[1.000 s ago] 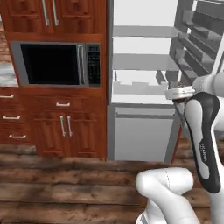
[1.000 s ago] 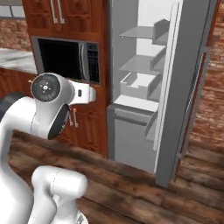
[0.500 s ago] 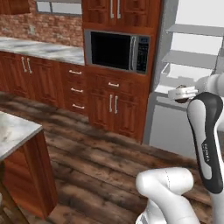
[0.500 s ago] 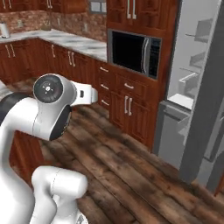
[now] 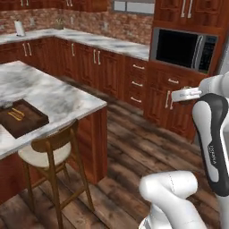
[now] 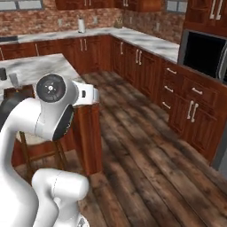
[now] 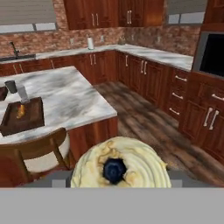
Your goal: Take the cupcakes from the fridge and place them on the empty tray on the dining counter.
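Frosting fills the bottom of the hand view: a cupcake (image 7: pixel 120 166) with a pale swirled top and a dark blue dot at its centre sits right against the camera, where the end effector's tips would be. The fingers themselves are hidden behind it, so I cannot tell whether they are clamped on it or merely close around it.

In the left base view the end effector (image 5: pixel 185 94) juts out level from the white arm, in front of the wooden drawers below the black-windowed microwave (image 5: pixel 184 48). Its tips are too small to read there. In the right base view the arm's round joint and white wrist (image 6: pixel 84 95) stand in front of the dining counter (image 6: pixel 48 66).

The dining counter (image 5: pixel 53 96), marble-topped on a reddish-brown base, lies to the left in the left base view and in the hand view (image 7: pixel 72 98). A dark brown wooden tray (image 5: pixel 20 118) rests on it near the edge, with something small and orange-yellow inside; the hand view shows the same tray (image 7: pixel 22 116) with two small grey cups (image 7: pixel 15 89) just beyond it. A wooden stool (image 5: pixel 47 154) with a pale seat is tucked against the counter's near side.

Along the brick wall runs another marble counter (image 7: pixel 144 52) over wooden cabinets, with a white roll (image 7: pixel 90 43) standing upright on it.
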Robot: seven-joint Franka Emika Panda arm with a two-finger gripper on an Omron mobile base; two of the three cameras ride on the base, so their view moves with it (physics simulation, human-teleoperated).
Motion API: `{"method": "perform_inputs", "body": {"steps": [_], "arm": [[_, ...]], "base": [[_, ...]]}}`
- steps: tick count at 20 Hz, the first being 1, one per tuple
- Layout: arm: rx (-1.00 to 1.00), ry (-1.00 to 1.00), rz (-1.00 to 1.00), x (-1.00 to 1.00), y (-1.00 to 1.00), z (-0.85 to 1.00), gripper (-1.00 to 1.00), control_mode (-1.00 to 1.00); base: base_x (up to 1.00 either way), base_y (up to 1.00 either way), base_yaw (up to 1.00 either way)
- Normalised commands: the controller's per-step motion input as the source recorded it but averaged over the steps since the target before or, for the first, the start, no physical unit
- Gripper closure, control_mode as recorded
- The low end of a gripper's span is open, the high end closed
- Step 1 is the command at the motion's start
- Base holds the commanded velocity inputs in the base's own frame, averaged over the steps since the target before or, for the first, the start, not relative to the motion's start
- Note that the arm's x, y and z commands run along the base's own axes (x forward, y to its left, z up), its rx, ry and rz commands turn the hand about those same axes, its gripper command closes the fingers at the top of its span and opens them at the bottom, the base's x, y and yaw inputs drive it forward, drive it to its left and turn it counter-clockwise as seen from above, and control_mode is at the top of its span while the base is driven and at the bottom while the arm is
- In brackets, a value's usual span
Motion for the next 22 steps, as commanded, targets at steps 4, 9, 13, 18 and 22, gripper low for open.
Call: {"method": "perform_inputs", "body": {"steps": [4,9,13,18,22], "arm": [[0.00,0.00,0.00,0.00,0.00,0.00,1.00,1.00],[0.00,0.00,0.00,0.00,0.00,0.00,1.00,1.00],[0.00,0.00,0.00,0.00,0.00,0.00,1.00,1.00],[0.00,0.00,0.00,0.00,0.00,0.00,1.00,1.00],[0.00,0.00,0.00,0.00,0.00,0.00,1.00,1.00]], "base": [[-0.31,1.00,0.42],[-0.28,1.00,0.39],[-0.24,1.00,0.36],[-0.05,1.00,0.33],[0.09,0.77,0.33]]}}
